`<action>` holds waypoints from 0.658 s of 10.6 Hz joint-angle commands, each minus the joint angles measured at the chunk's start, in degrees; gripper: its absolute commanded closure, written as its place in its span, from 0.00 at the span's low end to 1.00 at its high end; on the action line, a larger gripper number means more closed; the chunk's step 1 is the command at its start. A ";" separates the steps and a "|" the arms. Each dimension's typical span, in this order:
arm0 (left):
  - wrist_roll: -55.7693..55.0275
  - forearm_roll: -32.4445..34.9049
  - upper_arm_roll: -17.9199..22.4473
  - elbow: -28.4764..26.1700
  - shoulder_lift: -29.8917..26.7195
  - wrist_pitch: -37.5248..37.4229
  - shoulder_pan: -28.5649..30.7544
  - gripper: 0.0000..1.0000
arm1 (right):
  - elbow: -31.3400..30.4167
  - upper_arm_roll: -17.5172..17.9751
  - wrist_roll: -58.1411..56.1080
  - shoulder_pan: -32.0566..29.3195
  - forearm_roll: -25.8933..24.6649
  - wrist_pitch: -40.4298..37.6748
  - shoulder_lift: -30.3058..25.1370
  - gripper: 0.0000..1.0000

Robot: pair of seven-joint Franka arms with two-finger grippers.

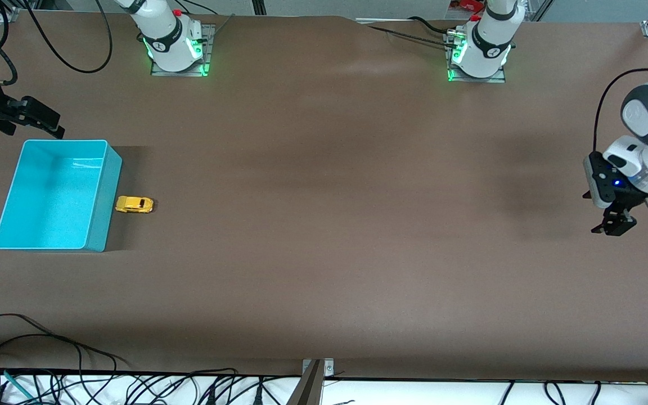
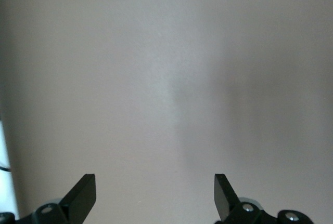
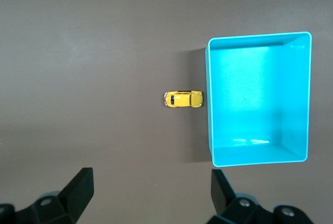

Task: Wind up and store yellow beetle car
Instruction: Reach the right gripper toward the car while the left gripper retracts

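While both arms hang above the brown surface (image 1: 324, 225), the yellow beetle car (image 1: 134, 205) sits on that surface at the right arm's end, just beside the long outer wall of the turquoise bin (image 1: 94, 225); whether it touches the wall cannot be told from the front view, and the right wrist view shows it very close, with at most a sliver of gap.

Car, orientation: upright on its wheels. Long axis runs along the length of the surface, square to the bin wall. One end faces the wall, the other faces the left arm's end. Which end is the nose cannot be told.

Bin: open-topped, rectangular, nothing visible inside. Long sides run from nearer the front camera to farther from it. It stands close to the surface edge at the right arm's end.

Open room: a broad stretch of bare surface lies from the car toward the left arm's end, and more lies nearer to and farther from the front camera than the car.

Right gripper (image 3: 151, 190): over bare surface, just above the bin's farther corner in the front view; fingers (image 3: 80, 185) spread apart, holding nothing.

Left gripper (image 2: 155, 193): over bare surface at the left arm's end, well apart from car and bin; fingers (image 2: 83, 190) spread apart, holding nothing.
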 commanded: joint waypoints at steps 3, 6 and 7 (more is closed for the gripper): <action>-6.40 -1.47 0.46 2.49 -7.58 -7.86 -2.89 0.00 | 0.74 0.11 0.40 0.11 -0.67 -0.59 -0.02 0.00; -20.73 -1.39 0.81 4.24 -10.93 -16.38 -2.99 0.00 | 0.83 0.11 0.40 0.11 -0.67 -0.59 -0.11 0.00; -25.57 -0.86 0.81 6.60 -11.55 -20.59 -3.51 0.00 | 0.74 0.11 0.40 0.11 -0.67 -0.50 -0.02 0.00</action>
